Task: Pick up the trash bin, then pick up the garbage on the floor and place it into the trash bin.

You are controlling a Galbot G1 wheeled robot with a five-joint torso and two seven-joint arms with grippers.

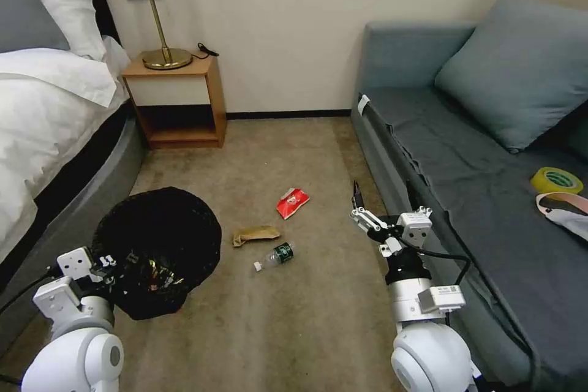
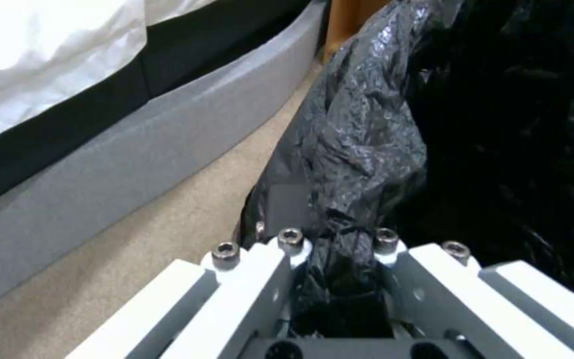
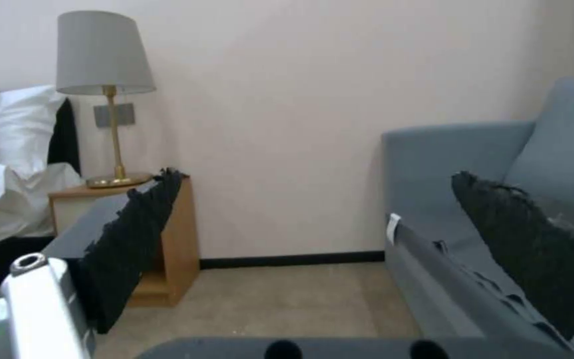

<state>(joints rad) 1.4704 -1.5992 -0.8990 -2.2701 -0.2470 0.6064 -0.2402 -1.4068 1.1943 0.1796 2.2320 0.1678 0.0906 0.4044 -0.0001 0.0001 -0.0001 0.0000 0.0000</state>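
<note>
The bin (image 1: 158,251) is held off the floor (image 1: 294,331) at the robot's left, between the bed (image 1: 55,128) and the loose litter, mouth turned upward and toward the camera. One gold-and-dark wrapper (image 1: 156,274) is seen inside it, against the black bag (image 2: 366,149).

Three litter pieces are counted on the floor, well apart from the bin:
- One red packet (image 1: 292,203), farthest from the robot, long axis running diagonally.
- One brown paper bag (image 1: 255,234), long axis running left to right.
- One bottle (image 1: 275,256), lying on its side, white cap pointing toward the bin, base pointing toward the sofa (image 1: 478,184).

The left end effector (image 1: 109,261) is positioned at the near rim of the bin. In the left wrist view, a fold of the black bag is clamped between the closed fingers (image 2: 292,238).

The right end effector (image 1: 357,199) is held above the floor just beside the sofa front, apart from all litter. In the right wrist view its two pads (image 3: 134,239) are spread wide, with nothing between them.

One yellow tape roll (image 1: 556,180) is seen on the sofa seat. One lamp (image 1: 153,6) is seen on the nightstand (image 1: 177,98).
</note>
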